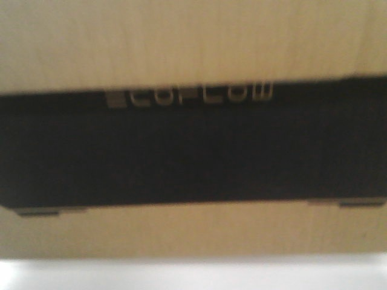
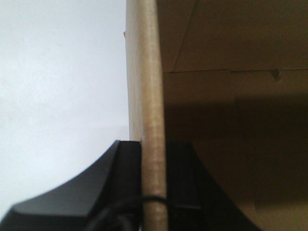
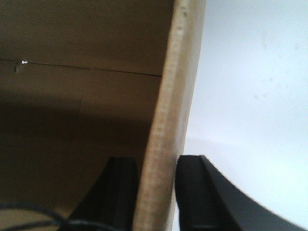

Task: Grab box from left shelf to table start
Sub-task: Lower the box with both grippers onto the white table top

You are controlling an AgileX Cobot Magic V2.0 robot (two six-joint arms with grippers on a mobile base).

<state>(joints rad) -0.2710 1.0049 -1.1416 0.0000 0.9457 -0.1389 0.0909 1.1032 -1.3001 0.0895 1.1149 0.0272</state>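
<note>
Filling the front view, the box (image 1: 193, 48) is held with both sets of jaws clenched on its flaps, apparently carried, the tabletop (image 1: 193, 275) placement still left.

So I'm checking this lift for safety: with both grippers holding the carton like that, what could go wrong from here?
1. Each gripper pinches only a thin cardboard wall: the left gripper and the right gripper clamp edges of the box. The cardboard might bend or tear under load.
2. With such narrow holds, the box may slip or tilt if the arms move unevenly.
3. The box fills the front view, so the white surface below is barely visible for placing.
</note>
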